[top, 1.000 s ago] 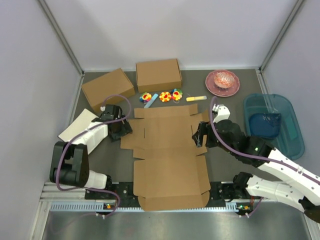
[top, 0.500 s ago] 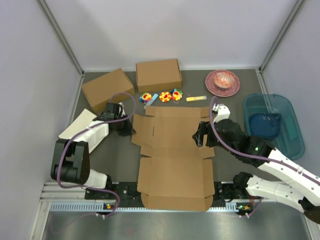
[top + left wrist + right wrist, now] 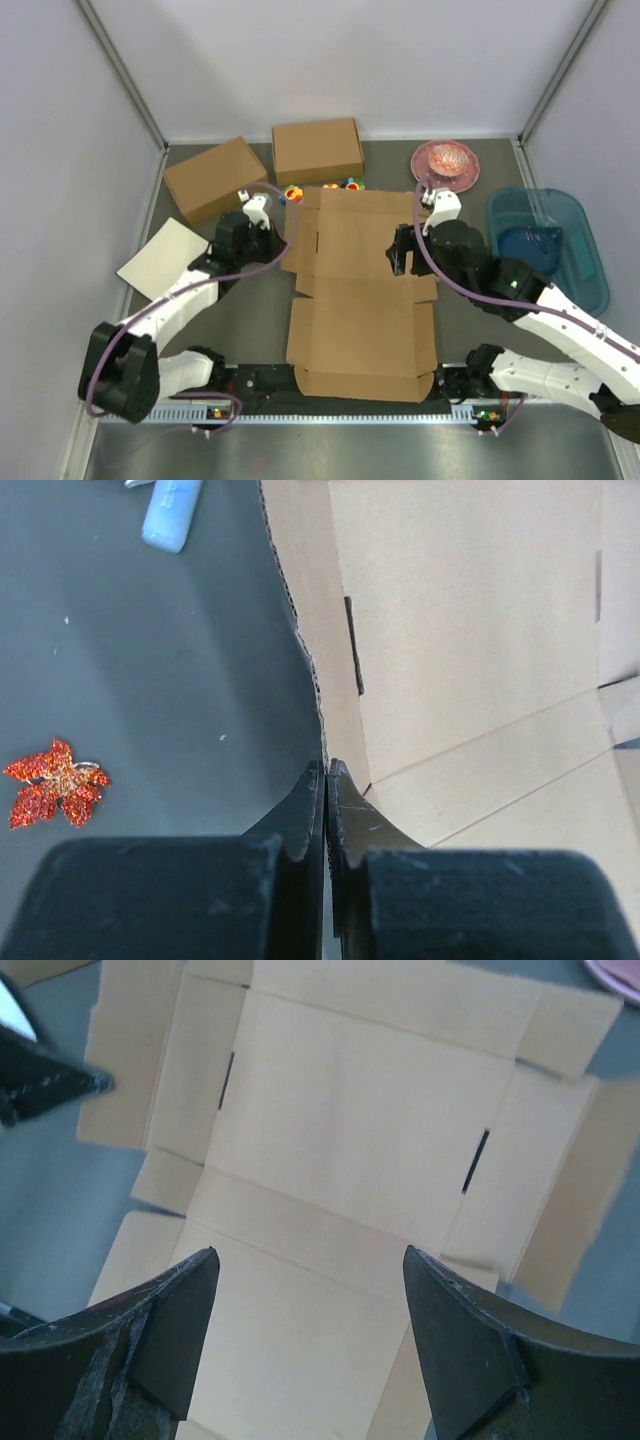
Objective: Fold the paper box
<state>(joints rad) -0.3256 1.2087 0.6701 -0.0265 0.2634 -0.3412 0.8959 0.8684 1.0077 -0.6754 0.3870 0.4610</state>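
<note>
Lying under the wide right hand (image 3: pixel 308 1260), the paper box (image 3: pixel 362 300) is pinched by the left hand (image 3: pixel 326 780).

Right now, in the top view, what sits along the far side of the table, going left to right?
Angled brown cardboard box → squarely set brown cardboard box → pink plate → blue plastic tub, which lies rightmost and somewhat nearer.

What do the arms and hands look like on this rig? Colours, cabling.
Left arm and right arm: white shell links, black joints, a purple cable looped along each. Left hand and right hand: matte black, tapered wedge fingers, scuffed tips.
</note>
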